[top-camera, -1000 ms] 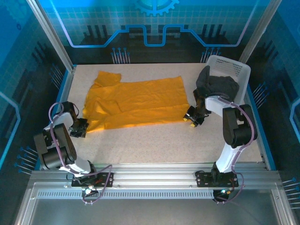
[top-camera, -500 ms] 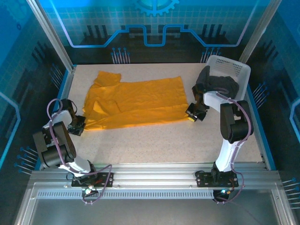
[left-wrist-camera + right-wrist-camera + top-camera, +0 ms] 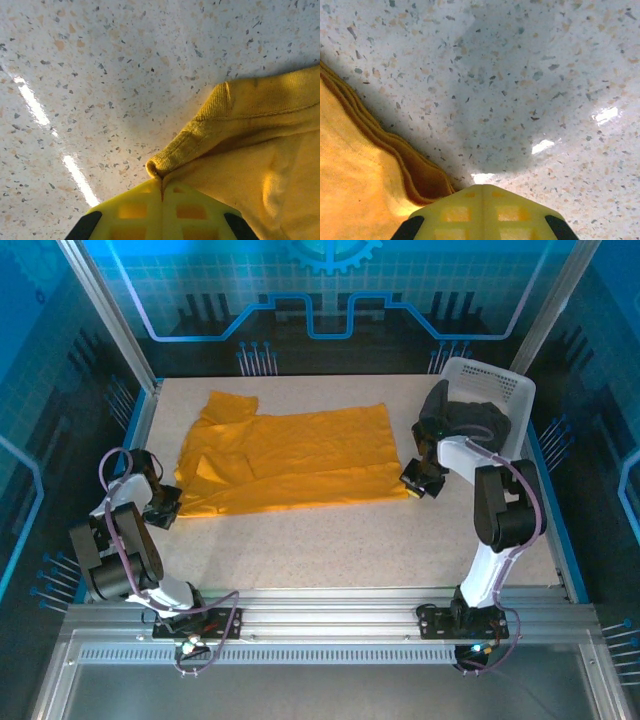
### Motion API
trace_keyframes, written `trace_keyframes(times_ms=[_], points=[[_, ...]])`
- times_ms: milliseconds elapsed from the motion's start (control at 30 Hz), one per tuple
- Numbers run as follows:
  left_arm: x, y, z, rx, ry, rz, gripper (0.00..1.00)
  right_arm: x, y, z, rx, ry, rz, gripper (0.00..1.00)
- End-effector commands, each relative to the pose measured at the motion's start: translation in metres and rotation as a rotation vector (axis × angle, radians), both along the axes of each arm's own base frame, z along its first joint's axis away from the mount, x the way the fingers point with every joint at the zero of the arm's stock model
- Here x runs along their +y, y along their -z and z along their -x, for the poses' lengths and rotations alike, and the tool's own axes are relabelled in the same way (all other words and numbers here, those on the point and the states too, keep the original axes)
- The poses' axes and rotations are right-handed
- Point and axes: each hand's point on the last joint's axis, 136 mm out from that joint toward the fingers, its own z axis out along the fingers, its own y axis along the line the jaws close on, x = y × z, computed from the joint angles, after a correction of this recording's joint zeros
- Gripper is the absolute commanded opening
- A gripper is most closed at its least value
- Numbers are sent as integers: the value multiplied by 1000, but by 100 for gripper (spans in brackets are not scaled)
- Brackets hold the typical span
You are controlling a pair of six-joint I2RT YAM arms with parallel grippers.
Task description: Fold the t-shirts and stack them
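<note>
Top view: the orange-yellow t-shirt (image 3: 290,460) is lying folded in half lengthwise mid-table, plain and lightly creased. The charcoal t-shirt (image 3: 470,420) is slumping in the basket (image 3: 505,388).

Left wrist: my left gripper (image 3: 161,187) is pinching the ribbed collar end, fingers shut on it.

Right wrist: my right gripper (image 3: 482,192) is sitting closed against the layered hem; hold unconfirmed.

I am judging the cloth light, limp and non-slippery, with the corners offering best purchase.
</note>
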Motion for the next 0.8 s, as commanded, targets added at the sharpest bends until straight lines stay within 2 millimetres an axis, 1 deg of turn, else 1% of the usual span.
trace_keyframes(times_ms=[0,67,100,167,300,500,600,700,767], points=[[-2,-7,0,-11,13,26,0,-1,-5,6,3,14,-1,1],[-2,-8,-1,-11,13,26,0,3,-5,11,1,6,-13,19],[-2,-8,0,-11,15,26,0,7,-6,11,-11,5,-30,22],[-2,-9,0,-13,18,24,0,16,-5,13,-23,0,-62,24],[-3,-8,1,-8,19,26,0,24,1,10,2,-11,-70,28],[-3,-8,1,-8,22,27,0,25,8,1,19,-37,-55,28],[-3,-8,0,-10,22,26,0,24,17,5,63,-37,-49,26],[-3,-8,-1,-14,20,26,0,24,22,6,78,-29,-41,22],[-2,-9,-2,-17,19,26,0,23,20,2,69,-31,-26,14]])
